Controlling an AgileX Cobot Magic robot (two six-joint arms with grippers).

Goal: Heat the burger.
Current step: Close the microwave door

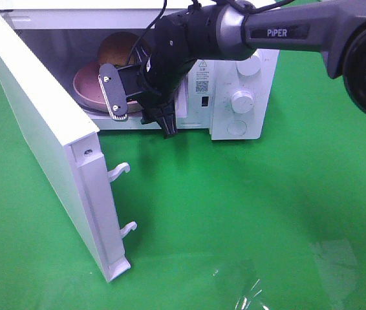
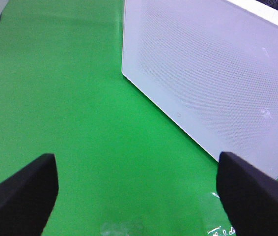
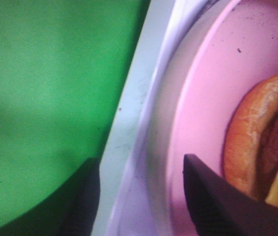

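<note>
Nearest the camera, at the left of the high view, the microwave door (image 1: 47,142) is being shown swung wide over the green cloth (image 1: 247,213), and the left gripper (image 2: 136,196) is being seen spread and empty above that cloth. Further back, at upper centre, the right gripper (image 1: 141,106) is being seen with jaws parted at the microwave (image 1: 247,97) mouth, straddling the pink plate (image 1: 83,90) rim without pinching it. Deepest in the cavity, at upper left, the burger (image 1: 119,48) is being carried on that plate. It is being judged light, soft and loosely stacked, better moved by the stiff plate rim, held level, than squeezed at the bun.
</note>
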